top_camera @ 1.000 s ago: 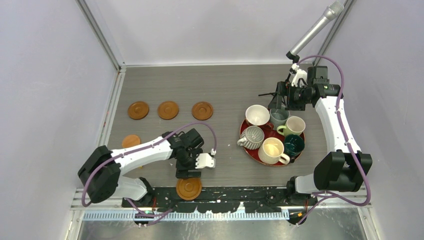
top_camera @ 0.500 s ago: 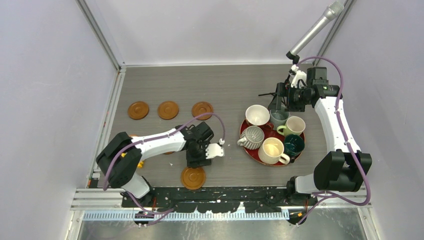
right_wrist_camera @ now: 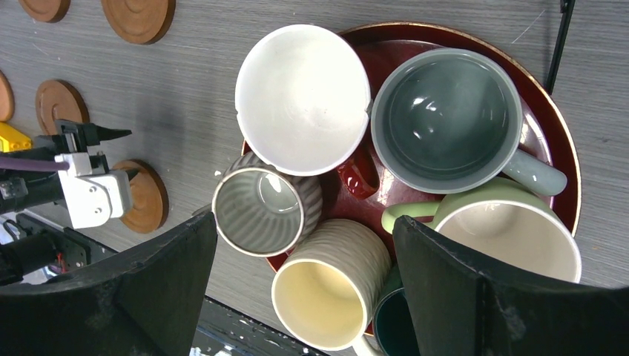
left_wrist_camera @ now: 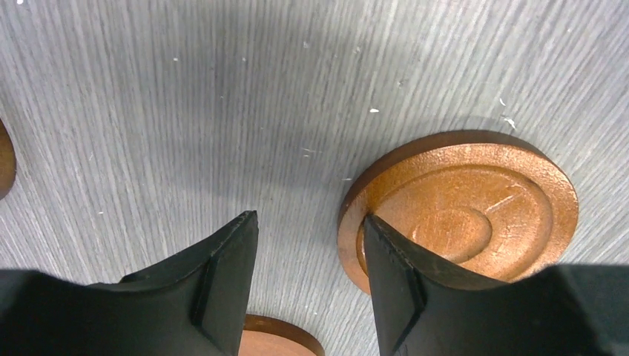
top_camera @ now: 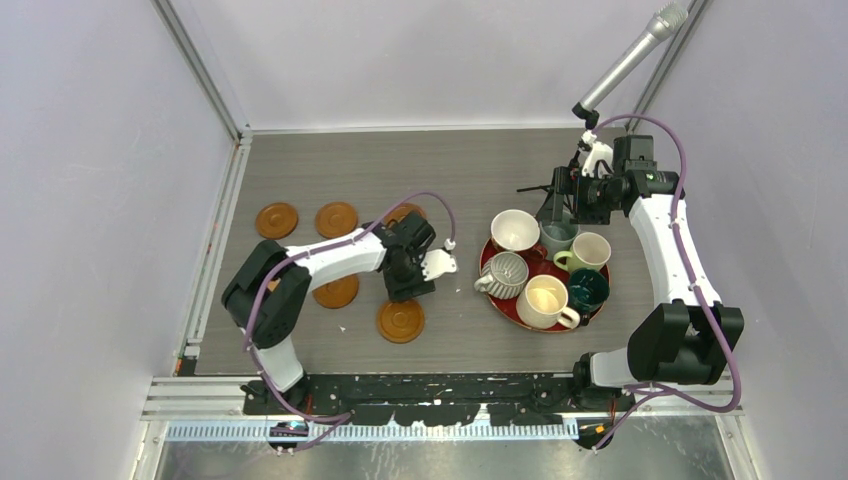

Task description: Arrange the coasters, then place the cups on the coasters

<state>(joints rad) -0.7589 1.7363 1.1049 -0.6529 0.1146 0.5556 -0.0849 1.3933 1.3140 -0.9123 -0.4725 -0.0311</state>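
Observation:
Five coasters show from above. Two lie at the back left [top_camera: 276, 220] [top_camera: 337, 219], and a third [top_camera: 404, 212] is half hidden by my left arm. One [top_camera: 336, 292] lies by the forearm and one [top_camera: 401, 321] just below my left gripper [top_camera: 408, 290]. In the left wrist view the gripper [left_wrist_camera: 308, 219] is open over bare table. Its right finger [left_wrist_camera: 393, 282] overlaps the rim of a coaster [left_wrist_camera: 475, 208]. My right gripper [right_wrist_camera: 304, 222] hangs wide open above the cups: white [right_wrist_camera: 303, 96], grey-blue [right_wrist_camera: 445, 119], ribbed grey [right_wrist_camera: 263, 211], cream [right_wrist_camera: 330, 289], pale green [right_wrist_camera: 512, 237], dark teal [right_wrist_camera: 393, 322].
All the cups stand crowded on a round red tray [right_wrist_camera: 549, 126] at the right of the table. A grey pole [top_camera: 640, 50] slants in at the back right. A black rail [top_camera: 440, 390] runs along the near edge. A yellow piece [right_wrist_camera: 11, 137] lies by my left arm.
My left gripper has moved away from the near edge toward the table's middle, its jaws narrowing. The coaster by it slid from the near edge inward. The right arm has not moved.

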